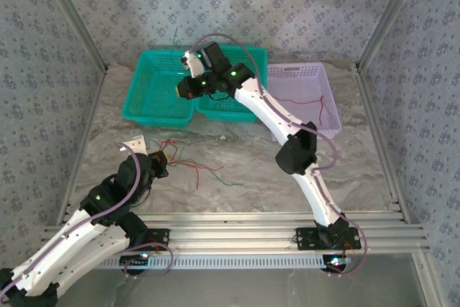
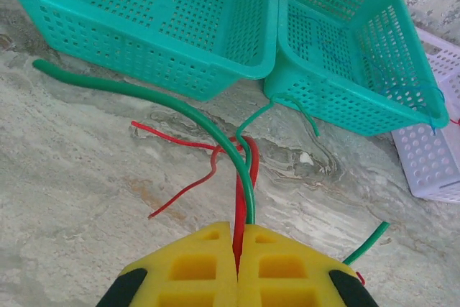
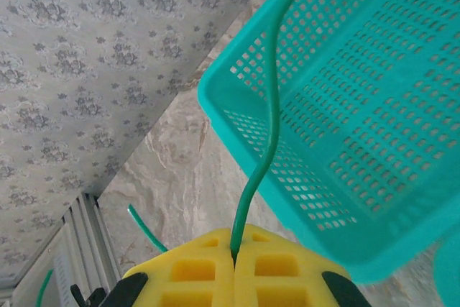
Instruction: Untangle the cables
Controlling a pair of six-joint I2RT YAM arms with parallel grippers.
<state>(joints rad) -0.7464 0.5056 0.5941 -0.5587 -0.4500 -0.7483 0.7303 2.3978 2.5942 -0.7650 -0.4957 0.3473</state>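
Left claw: your left claw (image 2: pixel 241 229) is pinched shut on a red cable (image 2: pixel 240 199), well above the tabletop (image 2: pixel 79 192). It is probably anchoring the tangle.
Right claw: your right claw (image 3: pixel 233 242) is clamped on a single green strand (image 3: pixel 272 106), held up by the teal basket (image 3: pixel 374 106), seemingly to draw that strand clear.
Cables: the loose ends (image 1: pixel 194 168) trail across the tabletop just beyond the left claw, short of the baskets.
Pale basket (image 1: pixel 295 70): it sits beside the teal ones, likely for sorted cables.
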